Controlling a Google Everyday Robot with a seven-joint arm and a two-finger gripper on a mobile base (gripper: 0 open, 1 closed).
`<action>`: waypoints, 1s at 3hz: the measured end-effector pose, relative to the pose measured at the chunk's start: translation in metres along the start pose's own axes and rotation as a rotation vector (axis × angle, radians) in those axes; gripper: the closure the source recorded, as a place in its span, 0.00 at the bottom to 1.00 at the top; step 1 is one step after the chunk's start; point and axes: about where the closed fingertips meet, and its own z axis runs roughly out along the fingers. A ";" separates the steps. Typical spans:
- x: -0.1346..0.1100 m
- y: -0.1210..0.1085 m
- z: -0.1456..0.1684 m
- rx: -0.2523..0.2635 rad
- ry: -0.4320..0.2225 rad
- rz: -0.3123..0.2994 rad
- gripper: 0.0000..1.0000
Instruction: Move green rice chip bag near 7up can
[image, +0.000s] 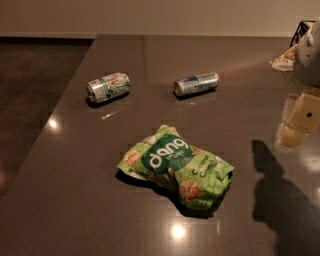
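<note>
While the green rice chip bag (176, 172) is lying on the table (70, 200), well apart from the toppled 7up can (108, 87), the gripper (299, 120) is hovering at the right edge, apparently part-hidden, and I cannot tell its state; descending squarely over the bag's middle is looking wisest.

green rice chip bag (176, 170) at 6 o'clock reads "dang", smaller print maybe "Coconut Crunch". 7up can (108, 87) at 10 o'clock: can't read it. The gripper (300, 120) sits at 3 o'clock.
</note>
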 end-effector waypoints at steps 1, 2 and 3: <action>0.000 0.000 0.000 0.002 0.000 0.000 0.00; -0.013 0.010 0.008 -0.009 -0.028 -0.013 0.00; -0.035 0.029 0.029 -0.044 -0.071 -0.032 0.00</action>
